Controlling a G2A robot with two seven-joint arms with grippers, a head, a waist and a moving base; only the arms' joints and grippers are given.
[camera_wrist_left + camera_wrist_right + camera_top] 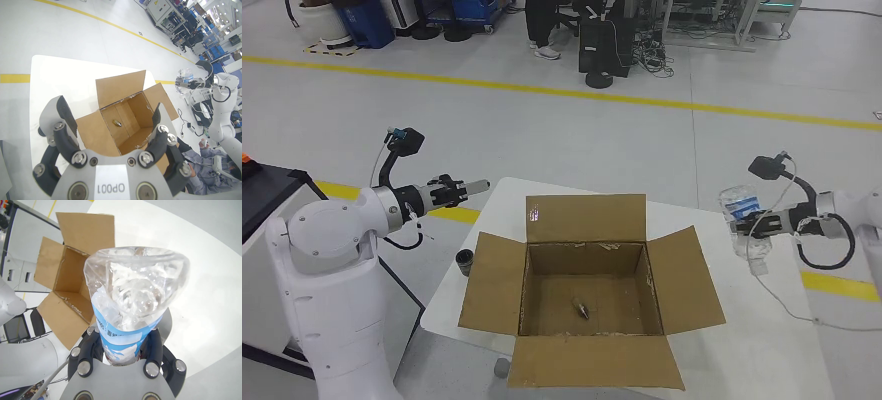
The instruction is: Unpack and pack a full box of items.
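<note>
one small metal piece (583,308) lies alone on the floor of the open box (492,290), whose flaps are folded out over the white tabletop (742,340). just beside the box's left flap stands a short dark cylinder (464,262) (what it is i cannot tell). farther out, the left fingers (65,113) are spread wide with nothing between them, hovering above the tabletop's left edge. on the other side the right fingers (90,344) are clamped on the labelled part of a crumpled clear water bottle (136,285), held in the air past the box's right flap, about over the tabletop's right edge. unpacking looks nearly finished. next the bottle wants setting down on bare tabletop, clear of the flaps; then the last piece calls for a deep, narrow reach, since it is small, low and easy to miss.
</note>
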